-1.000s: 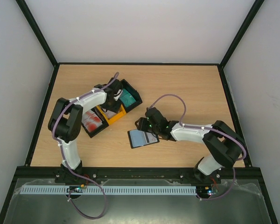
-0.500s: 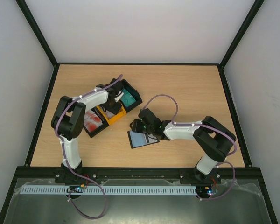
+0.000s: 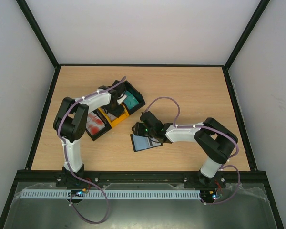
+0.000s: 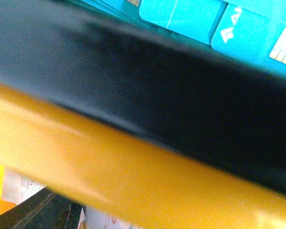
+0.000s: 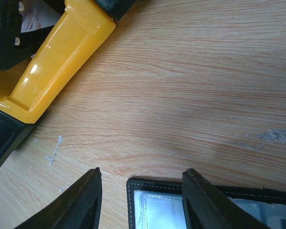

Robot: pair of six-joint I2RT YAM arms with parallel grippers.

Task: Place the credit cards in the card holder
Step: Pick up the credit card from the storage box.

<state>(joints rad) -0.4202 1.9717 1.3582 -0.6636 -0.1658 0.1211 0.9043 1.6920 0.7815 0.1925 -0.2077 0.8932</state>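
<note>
The card holder (image 3: 145, 141) lies open on the table, black with a pale pocket face. My right gripper (image 3: 142, 128) is open at its far edge; in the right wrist view the gripper (image 5: 143, 202) has one finger on each side of the holder's stitched corner (image 5: 155, 205). My left gripper (image 3: 117, 102) is down among the bins; a dark fingertip shows at the bottom left of the left wrist view. Teal-green credit cards (image 3: 131, 100) lie in a black bin and show close up in the left wrist view (image 4: 190, 14). Red-and-white cards (image 3: 94, 122) lie in another black bin.
A yellow bin (image 3: 116, 117) sits between the two black bins; its wall (image 4: 133, 176) and a black wall (image 4: 157, 95) fill the left wrist view. The yellow bin (image 5: 62, 52) lies just up and left of the right fingers. Bare wood lies to the right.
My right gripper has moved left along the card holder's far edge and stays open. The left arm has shifted only slightly over the bins.
</note>
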